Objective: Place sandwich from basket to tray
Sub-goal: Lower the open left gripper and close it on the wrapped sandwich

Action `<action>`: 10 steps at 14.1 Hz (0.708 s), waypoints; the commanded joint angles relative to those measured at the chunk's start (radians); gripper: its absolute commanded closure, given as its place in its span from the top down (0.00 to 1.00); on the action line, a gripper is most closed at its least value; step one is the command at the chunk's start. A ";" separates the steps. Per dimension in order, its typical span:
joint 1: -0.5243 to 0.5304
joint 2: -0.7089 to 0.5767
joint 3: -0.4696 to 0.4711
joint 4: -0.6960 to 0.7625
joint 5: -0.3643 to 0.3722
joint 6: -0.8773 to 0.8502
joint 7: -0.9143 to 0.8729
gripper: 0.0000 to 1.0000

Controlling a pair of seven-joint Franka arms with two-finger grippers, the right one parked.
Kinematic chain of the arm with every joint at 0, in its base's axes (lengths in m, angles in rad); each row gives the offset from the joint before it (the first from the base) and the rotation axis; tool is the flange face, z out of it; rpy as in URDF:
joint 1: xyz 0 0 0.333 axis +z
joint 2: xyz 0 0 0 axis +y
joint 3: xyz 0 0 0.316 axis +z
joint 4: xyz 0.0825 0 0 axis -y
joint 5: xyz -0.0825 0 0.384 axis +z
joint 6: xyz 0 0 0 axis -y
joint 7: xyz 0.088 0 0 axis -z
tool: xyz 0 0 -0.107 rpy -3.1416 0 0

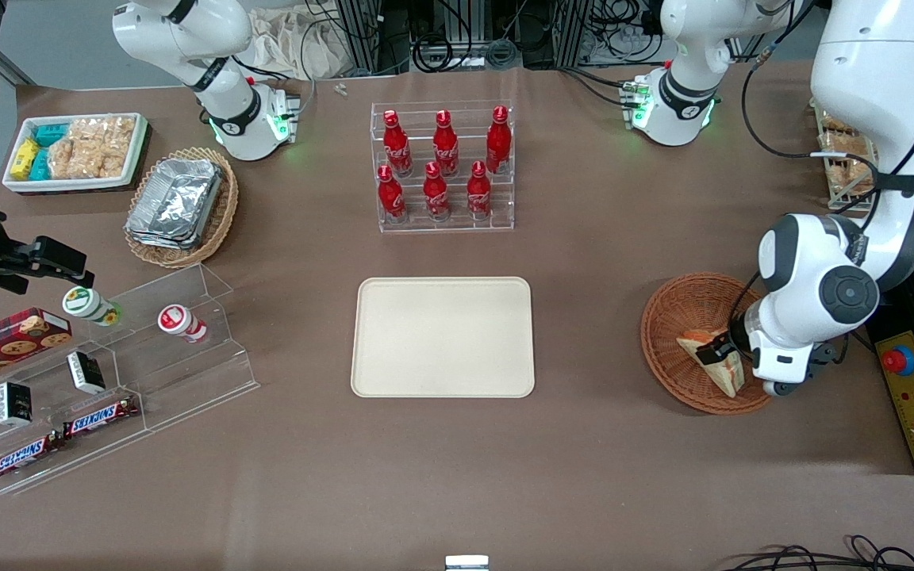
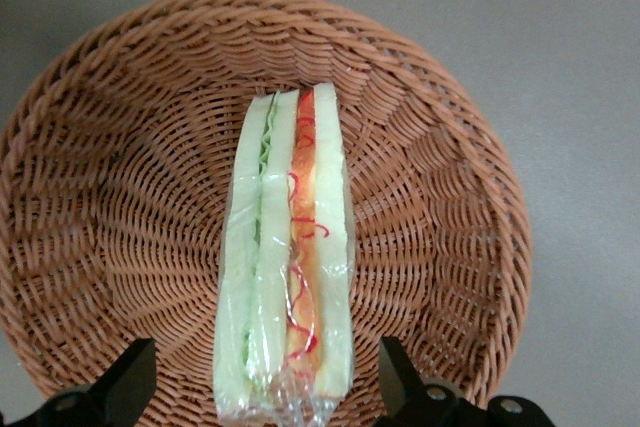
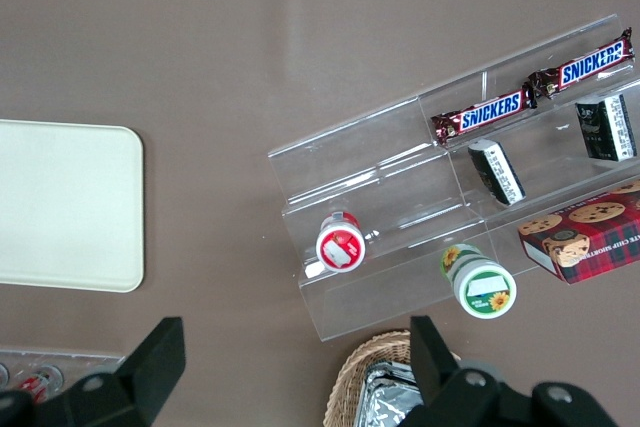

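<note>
The sandwich (image 1: 730, 376) (image 2: 288, 257), a plastic-wrapped wedge of pale bread with green and orange-red filling, stands on edge in the reddish-brown wicker basket (image 1: 679, 309) (image 2: 120, 197) at the working arm's end of the table. My gripper (image 1: 715, 351) (image 2: 264, 351) is above the basket, open. One black finger hangs above the sandwich on each side, with a gap between each finger and the wrapper. The cream tray (image 1: 443, 336) (image 3: 60, 207) lies bare in the middle of the table, toward the parked arm from the basket.
A clear rack of red bottles (image 1: 443, 166) stands farther from the front camera than the tray. A tan basket of foil containers (image 1: 183, 206), a white snack bin (image 1: 76, 151) and an acrylic step shelf (image 1: 108, 373) sit toward the parked arm's end. A yellow control box (image 1: 913, 396) lies beside the basket.
</note>
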 commanded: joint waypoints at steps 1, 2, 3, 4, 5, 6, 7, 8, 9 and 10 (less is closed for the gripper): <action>0.000 0.020 0.000 -0.015 0.023 0.037 -0.034 1.00; 0.000 0.028 0.000 -0.015 0.023 0.050 -0.035 0.93; -0.002 0.035 0.000 -0.012 0.023 0.058 -0.046 0.68; -0.002 0.037 0.000 -0.010 0.023 0.058 -0.067 0.34; -0.002 0.038 0.000 -0.009 0.024 0.058 -0.072 0.10; -0.002 0.040 0.000 -0.007 0.030 0.058 -0.075 0.00; -0.002 0.040 0.000 -0.007 0.036 0.058 -0.077 0.00; -0.002 0.040 0.000 -0.004 0.036 0.058 -0.084 0.00; -0.003 0.040 -0.002 -0.003 0.038 0.058 -0.101 0.00; -0.003 0.038 -0.002 0.002 0.038 0.055 -0.103 0.00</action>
